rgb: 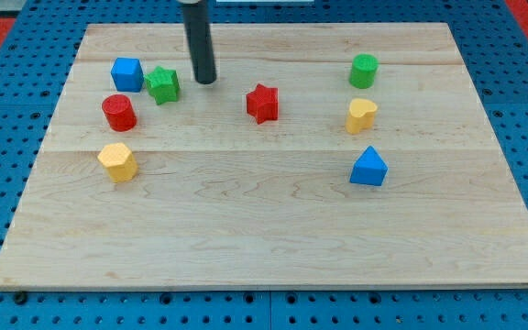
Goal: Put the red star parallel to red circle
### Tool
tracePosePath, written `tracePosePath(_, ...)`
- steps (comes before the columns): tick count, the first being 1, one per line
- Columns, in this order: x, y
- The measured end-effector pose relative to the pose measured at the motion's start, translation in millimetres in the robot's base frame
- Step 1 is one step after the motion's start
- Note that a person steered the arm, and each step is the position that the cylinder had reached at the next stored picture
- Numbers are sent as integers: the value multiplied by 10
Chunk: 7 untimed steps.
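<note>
The red star (262,103) lies on the wooden board (273,229), a little above the middle. The red circle (118,112) stands near the view's left, about level with the star and slightly lower. My tip (205,81) rests on the board to the upper left of the red star, with a gap between them, and just right of the green star (163,85). It touches no block.
A blue cube (126,73) sits at the upper left beside the green star. A yellow hexagon (117,161) lies below the red circle. On the right are a green cylinder (364,70), a yellow heart (361,115) and a blue triangle (368,168).
</note>
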<state>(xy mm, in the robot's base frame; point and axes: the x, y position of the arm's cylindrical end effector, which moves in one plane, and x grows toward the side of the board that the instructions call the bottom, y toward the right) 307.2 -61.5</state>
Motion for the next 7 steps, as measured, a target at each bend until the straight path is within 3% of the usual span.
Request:
tracePosePath(2, 600, 1575)
tracePosePath(5, 530, 414)
tracePosePath(7, 611, 315)
